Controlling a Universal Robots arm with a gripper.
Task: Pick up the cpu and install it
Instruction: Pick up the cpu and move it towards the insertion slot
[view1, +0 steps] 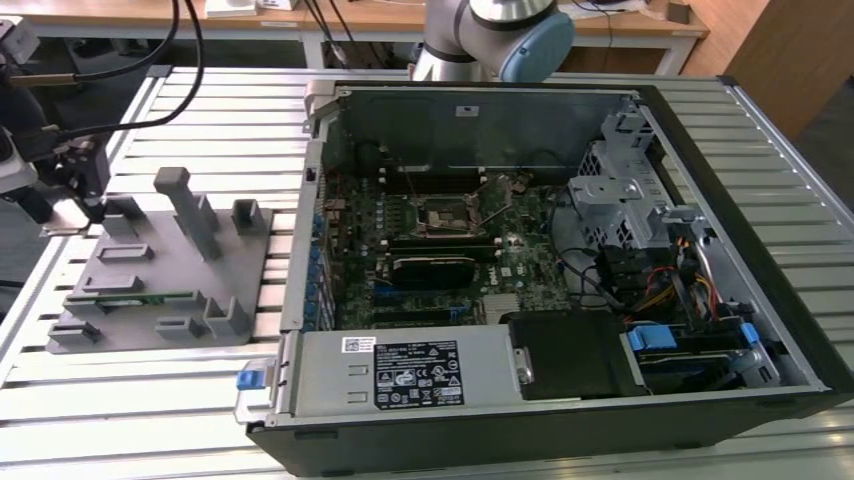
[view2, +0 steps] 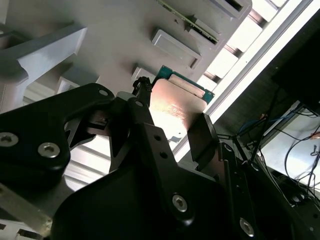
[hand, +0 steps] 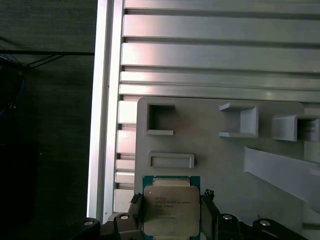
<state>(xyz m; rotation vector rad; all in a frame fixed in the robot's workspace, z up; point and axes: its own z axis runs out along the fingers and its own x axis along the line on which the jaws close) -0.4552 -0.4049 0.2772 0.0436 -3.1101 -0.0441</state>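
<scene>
We find the cpu (hand: 171, 210) in the first wrist view, silver lid toward the camera and a thin green edge round it. It sits between the two black fingers (hand: 136, 206) of the tool (hand: 171, 215), which press on its opposite sides, so the tool is closed narrow on the cpu. In the second wrist view we see the chip at a slant, its lid catching a warm glow, with a finger at each flank.

Under the cpu is a grey tray (hand: 220, 165); the chip is near one of its corners, just beside a shallow oblong pocket (hand: 171, 160), with a square pocket (hand: 160, 119) a little beyond. The cpu does not touch the tray but hangs clear of it.

In the exterior view the tool is at the exterior view's left, over the far corner of the tray; the tray lies flat on the slatted metal desk (view1: 200, 110) and carries several upright grey posts; a green stick (view1: 127, 297) lies in a slot toward its near edge.

To the exterior view's right of the tray stands the open case (view1: 467, 130), well apart from the cpu; on the board inside we see the black-framed socket (view1: 441, 215); the arm (view1: 501, 30) rises from behind the case.
</scene>
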